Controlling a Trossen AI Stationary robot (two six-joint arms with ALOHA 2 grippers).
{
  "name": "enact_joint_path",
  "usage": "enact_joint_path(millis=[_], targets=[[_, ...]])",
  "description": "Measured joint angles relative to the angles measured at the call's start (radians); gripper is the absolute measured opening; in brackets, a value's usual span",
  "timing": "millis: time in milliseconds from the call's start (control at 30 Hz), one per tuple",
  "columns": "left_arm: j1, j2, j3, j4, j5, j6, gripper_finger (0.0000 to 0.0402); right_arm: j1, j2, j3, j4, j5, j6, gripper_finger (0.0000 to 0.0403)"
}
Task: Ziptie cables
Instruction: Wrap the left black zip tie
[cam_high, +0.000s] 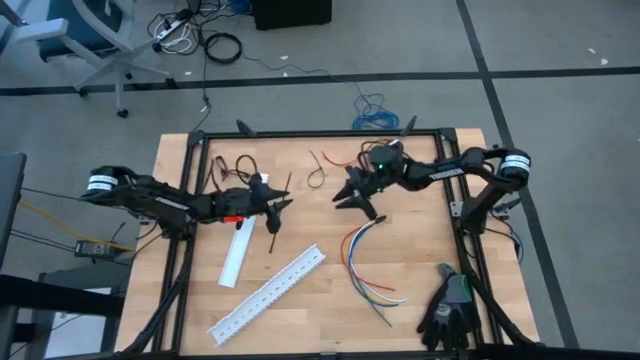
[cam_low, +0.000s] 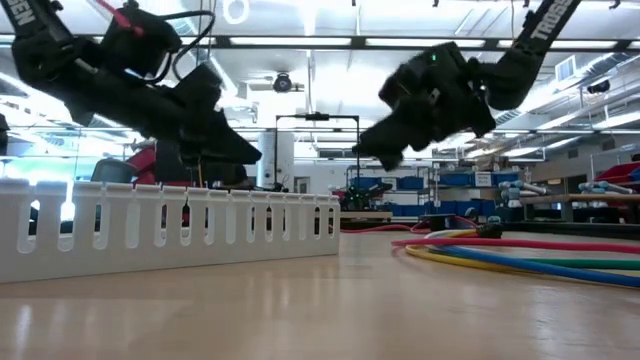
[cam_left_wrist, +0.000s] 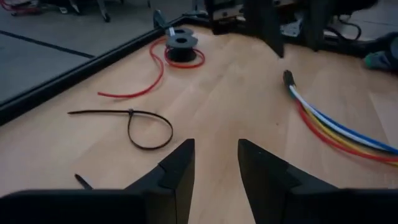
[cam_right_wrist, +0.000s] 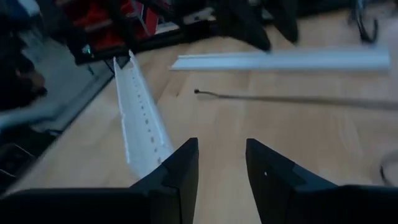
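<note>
The cables (cam_high: 362, 258) lie loose on the table right of the middle: red, orange, blue and white wires whose black-sleeved end (cam_left_wrist: 288, 77) rests on the wood. A looped black ziptie (cam_left_wrist: 142, 126) lies flat toward the far edge. My left gripper (cam_high: 277, 203) hovers open above the table's left middle with nothing between its fingers (cam_left_wrist: 180, 163). My right gripper (cam_high: 356, 203) hovers open just beyond the cables' sleeved end, also with nothing in it (cam_right_wrist: 222, 149). Both hang clear of the table in the low view.
A white slotted duct (cam_high: 268, 293) lies slantwise at the near left, a white cover strip (cam_high: 237, 252) beside it. A straight black strip (cam_right_wrist: 292, 99) lies between them. A red wire with a spool (cam_left_wrist: 180, 47) sits near the middle of the far edge. Black gloves (cam_high: 447, 310) lie at the near right corner.
</note>
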Motion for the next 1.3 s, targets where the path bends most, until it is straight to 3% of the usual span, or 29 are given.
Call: enact_joint_path(millis=[100, 300, 533, 667, 800, 933, 1100, 1200, 1300], targets=[[0.002, -0.001, -0.019, 0.02, -0.015, -0.002, 0.0131, 0.074, 0.017, 0.039, -0.001, 0.12, -0.124, 0.0123], [0.006, -0.001, -0.051, 0.012, -0.169, 0.001, 0.0131, 0.163, 0.114, 0.19, -0.09, 0.306, -0.279, 0.0121], [0.077, -0.001, -0.086, -0.041, -0.202, -0.085, 0.0131, 0.225, 0.286, 0.44, -0.34, 0.382, -0.341, 0.0112], [0.134, 0.0, -0.087, -0.084, -0.116, -0.134, 0.0131, 0.271, 0.371, 0.574, -0.413, 0.399, -0.399, 0.0112], [0.174, 0.0, -0.087, -0.089, -0.029, -0.143, 0.0131, 0.318, 0.469, 0.733, -0.592, 0.465, -0.458, 0.0112], [0.178, 0.0, -0.086, -0.092, 0.131, -0.084, 0.0131, 0.343, 0.511, 0.841, -0.736, 0.557, -0.429, 0.0112], [0.134, -0.001, -0.08, -0.138, 0.351, 0.108, 0.0131, 0.344, 0.47, 0.845, -0.844, 0.558, -0.369, 0.0112], [0.116, -0.008, -0.049, -0.226, 0.376, 0.15, 0.0131, 0.331, 0.423, 0.824, -0.903, 0.555, -0.32, 0.0112], [0.107, -0.014, 0.027, -0.429, 0.391, 0.155, 0.0131, 0.317, 0.385, 0.777, -0.953, 0.555, -0.283, 0.0112]])
